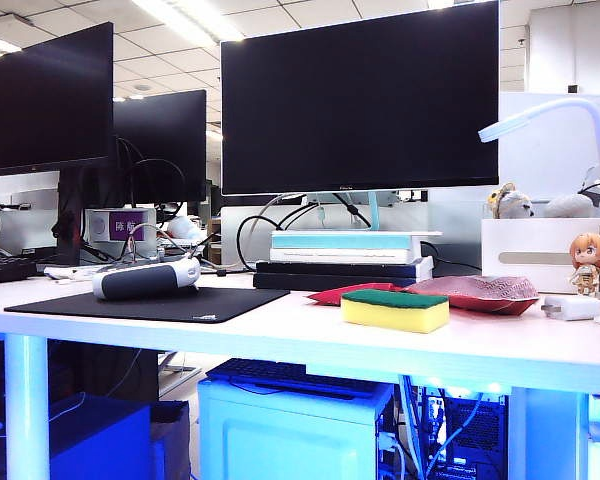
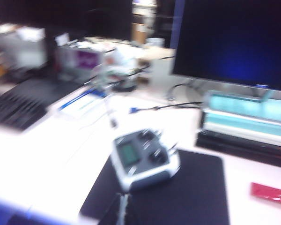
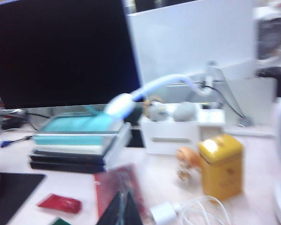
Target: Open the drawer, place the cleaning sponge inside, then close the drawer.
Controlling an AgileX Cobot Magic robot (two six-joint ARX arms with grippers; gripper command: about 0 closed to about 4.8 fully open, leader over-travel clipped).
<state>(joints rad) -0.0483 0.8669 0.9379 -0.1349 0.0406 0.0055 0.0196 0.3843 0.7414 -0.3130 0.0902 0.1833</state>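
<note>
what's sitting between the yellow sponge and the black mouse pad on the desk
The end of a small red packet: in the exterior view, it lies between the cleaning sponge and the black mouse pad.

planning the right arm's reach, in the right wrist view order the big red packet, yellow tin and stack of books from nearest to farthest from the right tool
1. Big red packet: on the desk just beyond the right tool, which shows at the frame's edge.
2. Yellow tin: farther out, off to one side.
3. Stack of books: farthest, under the monitor.
</note>
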